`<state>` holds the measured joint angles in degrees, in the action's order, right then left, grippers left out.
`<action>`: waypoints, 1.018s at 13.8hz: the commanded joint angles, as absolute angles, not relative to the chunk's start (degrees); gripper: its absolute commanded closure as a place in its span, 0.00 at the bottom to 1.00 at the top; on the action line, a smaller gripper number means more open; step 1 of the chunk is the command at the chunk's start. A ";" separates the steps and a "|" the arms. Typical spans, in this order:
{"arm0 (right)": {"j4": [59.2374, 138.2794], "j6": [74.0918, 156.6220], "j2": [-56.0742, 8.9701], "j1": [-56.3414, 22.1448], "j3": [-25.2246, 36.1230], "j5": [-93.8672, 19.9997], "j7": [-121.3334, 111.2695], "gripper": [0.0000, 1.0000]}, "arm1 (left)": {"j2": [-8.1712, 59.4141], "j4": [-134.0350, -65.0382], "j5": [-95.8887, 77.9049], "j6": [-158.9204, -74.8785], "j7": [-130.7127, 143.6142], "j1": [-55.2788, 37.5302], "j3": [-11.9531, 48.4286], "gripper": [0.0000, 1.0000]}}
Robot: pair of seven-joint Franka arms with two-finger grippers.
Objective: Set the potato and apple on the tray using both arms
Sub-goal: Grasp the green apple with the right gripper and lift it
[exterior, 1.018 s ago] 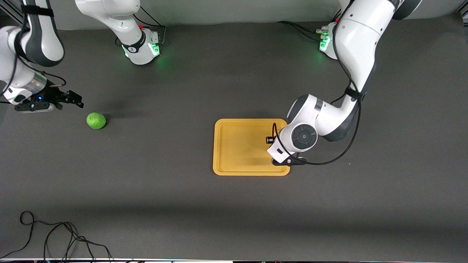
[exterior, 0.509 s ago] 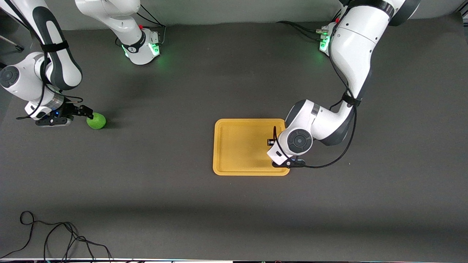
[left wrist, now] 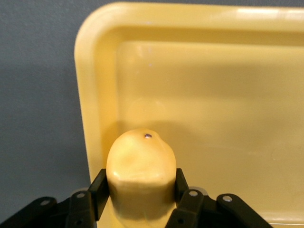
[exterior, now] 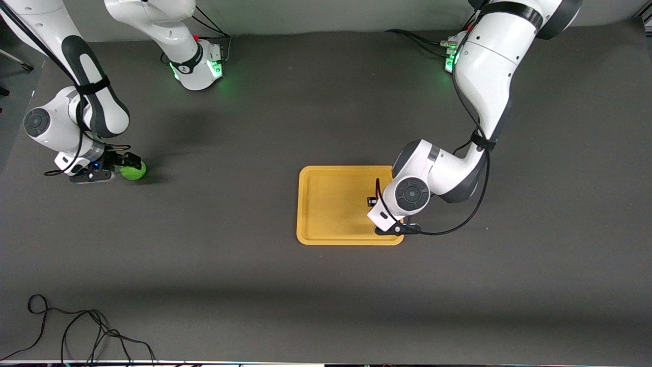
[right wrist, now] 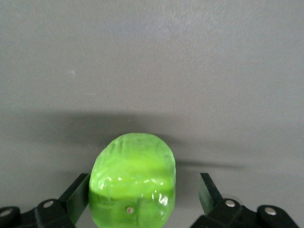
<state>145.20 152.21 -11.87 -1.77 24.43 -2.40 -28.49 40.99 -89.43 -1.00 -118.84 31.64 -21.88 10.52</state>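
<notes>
Left gripper (left wrist: 140,197) clamps potato (left wrist: 140,175) over tray (exterior: 326,237), 4 o'clock corner: release next. Right gripper (right wrist: 145,199), wide open, straddles apple (exterior: 133,171): close, lift.

In the front view we cannot see the potato (left wrist: 140,175): the left arm's wrist hides it and the tray's (exterior: 326,204) corner. Both wrist views crop the tools.

The tray (exterior: 336,204) lies mid-table, toward the left arm's end. The left arm's wrist covers the tray's edge at that end, its gripper (exterior: 395,229) hidden beneath. Near the right arm's table edge, the right gripper (exterior: 125,164) touches the apple (exterior: 134,172) on the table.
</notes>
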 commanded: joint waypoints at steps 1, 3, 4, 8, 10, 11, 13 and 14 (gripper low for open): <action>144.40 152.93 -13.88 -2.20 24.52 -4.48 -31.03 0.00 | 41.22 -89.03 0.09 -118.65 33.31 -22.59 9.84 0.84; 144.40 152.84 -14.41 -2.20 24.43 -4.48 -32.24 0.32 | 41.13 -89.03 0.09 -118.57 33.22 -22.59 9.76 0.79; 144.32 152.67 -14.33 -2.20 24.35 -4.48 -32.52 0.57 | 41.13 -88.95 0.09 -118.48 33.22 -22.41 9.76 0.79; 141.17 147.33 -9.42 -5.00 24.35 -4.57 -31.38 0.68 | 41.05 -88.95 0.09 -118.39 33.13 -22.41 9.76 0.75; 134.33 137.60 -6.25 -5.45 24.17 -4.48 -30.50 0.68 | 41.13 -89.03 0.09 -118.39 33.05 -22.41 9.76 0.60; 129.25 131.72 -5.54 -5.45 24.17 -4.48 -30.50 0.68 | 41.13 -89.03 0.09 -118.21 33.05 -22.33 9.76 0.60; 116.87 118.28 -6.06 -5.88 24.17 -4.39 -30.50 0.68 | 40.96 -89.03 0.09 -117.95 33.22 -22.32 9.76 0.50; 110.80 112.73 -6.33 -7.28 24.26 -3.96 -30.32 0.68 | 41.04 -89.03 0.09 -118.04 33.31 -22.32 9.76 0.43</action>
<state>122.00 122.89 -5.10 -5.70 24.11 -3.11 -30.04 41.11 -89.43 -0.72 -118.78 31.78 -21.89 10.07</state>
